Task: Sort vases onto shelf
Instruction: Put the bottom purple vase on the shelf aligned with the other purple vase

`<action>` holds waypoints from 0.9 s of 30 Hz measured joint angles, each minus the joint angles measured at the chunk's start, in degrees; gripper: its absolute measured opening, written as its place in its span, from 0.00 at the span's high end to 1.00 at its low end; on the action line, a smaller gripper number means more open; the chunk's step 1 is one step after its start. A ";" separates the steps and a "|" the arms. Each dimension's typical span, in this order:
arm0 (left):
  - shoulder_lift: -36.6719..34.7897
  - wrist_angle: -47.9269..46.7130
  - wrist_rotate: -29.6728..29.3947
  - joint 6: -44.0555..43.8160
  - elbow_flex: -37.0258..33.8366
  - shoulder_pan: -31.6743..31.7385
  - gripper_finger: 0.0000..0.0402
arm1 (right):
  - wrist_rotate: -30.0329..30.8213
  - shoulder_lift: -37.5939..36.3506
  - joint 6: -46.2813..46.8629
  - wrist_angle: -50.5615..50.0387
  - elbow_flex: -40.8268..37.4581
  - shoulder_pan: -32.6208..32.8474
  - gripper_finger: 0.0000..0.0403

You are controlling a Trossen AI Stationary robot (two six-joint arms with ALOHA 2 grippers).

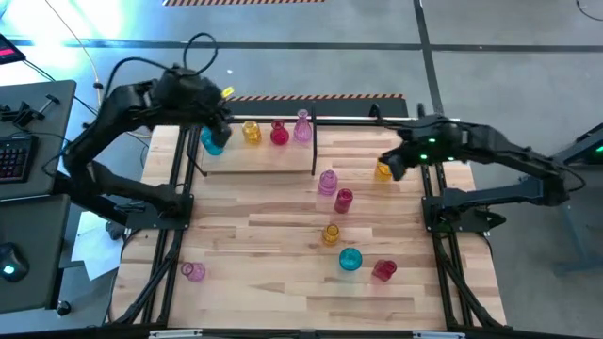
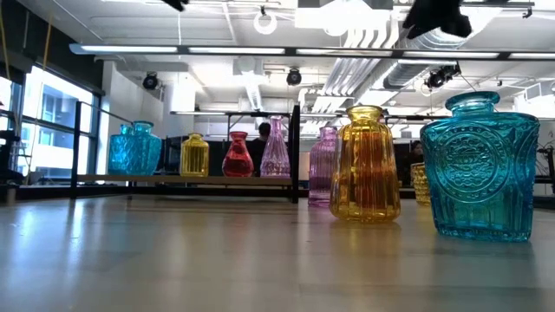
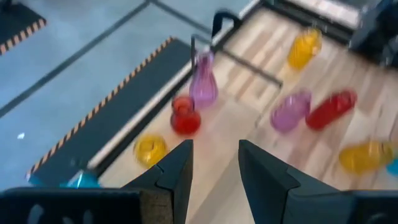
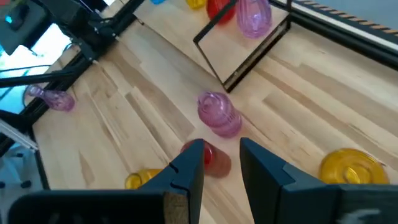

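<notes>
The shelf (image 1: pixel 259 158) stands at the table's far side, a wooden plank inside black rods. On it two cyan vases (image 1: pixel 213 141), a yellow vase (image 1: pixel 251 132), a red vase (image 1: pixel 279 133) and a pink vase (image 1: pixel 301 125) stand upright in a row. My left gripper (image 3: pixel 215 146) hovers open above the shelf's left end, nothing between its fingers. My right gripper (image 4: pixel 221 144) hangs open over the table right of the shelf, beside a yellow vase (image 1: pixel 383 170) and short of a pink vase (image 4: pixel 219 114) and a red vase (image 4: pixel 211 155).
Loose vases stand mid-table: pink (image 1: pixel 327 182), red (image 1: pixel 343 201), yellow (image 1: pixel 331 234), cyan (image 1: pixel 350 260) and red (image 1: pixel 383 270). A pink vase (image 1: pixel 193 272) stands upright near the front left corner. Bare wood lies between it and the shelf.
</notes>
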 joint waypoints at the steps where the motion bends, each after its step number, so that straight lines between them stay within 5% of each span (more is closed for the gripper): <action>1: -0.69 -1.92 0.00 -0.01 0.00 -0.25 0.70 | -0.26 1.84 0.33 -0.08 0.48 0.00 0.78; 10: -8.19 -12.48 0.50 -0.61 -2.77 -3.59 0.70 | -2.65 22.91 -2.58 0.99 17.42 3.24 0.78; 20: -23.00 -15.77 18.02 -4.48 -20.17 -9.81 0.70 | 5.69 38.22 -11.81 0.21 43.25 6.31 0.78; 27: -31.68 -15.18 28.08 -15.41 -31.96 -14.37 0.70 | 5.79 40.38 -15.58 -4.82 50.68 6.22 0.78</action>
